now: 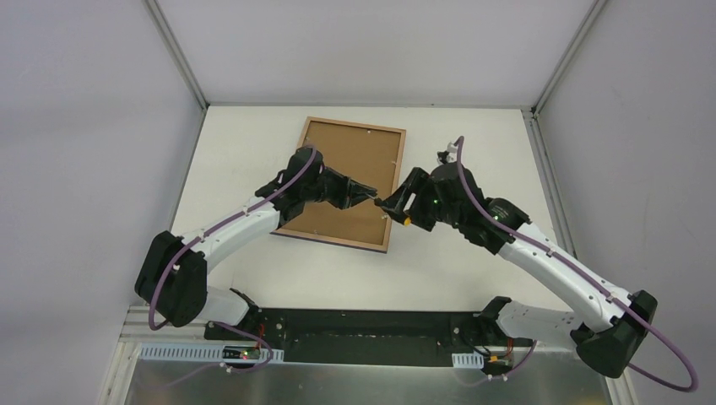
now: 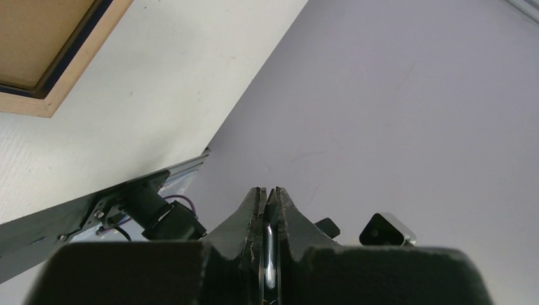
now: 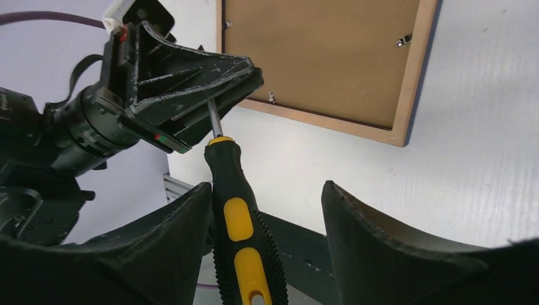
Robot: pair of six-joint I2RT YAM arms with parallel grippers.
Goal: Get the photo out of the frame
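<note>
Left gripper: jaws pressed together on the bare steel shaft of a screwdriver, holding it in the air above the frame's right near part
Right gripper: jaws spread wide and clamping nothing; the screwdriver's black-and-yellow handle sits between the fingers, leaning on one and clear of the other
Frame: flat and face down at the far middle of the table, pale wood back edge up, a sliver of dark blue along its outer side
Long axis: runs near to far, the far end tipped a little to the right
Photo: not seen; by judgement it lies under the backing board
Backing board: brown, seated inside the frame, with small metal tabs at its border; whether they are turned clear is too small to tell
Bearing from the pincers: the frame lies below both tips and spreads away to the far left; the left tip hangs over the board, the right one over the right-hand rail
Nearer arm: little between them; the left arm crosses the frame's near left corner, the right arm comes in from the right
Step, as judged: a handover of the tool, handle end offered to the right gripper
Table: white, walled by pale grey panels
Writing: no brand, label or lettering legible on tool or frame; "DAMIAO" on the left arm's black motor housing
</note>
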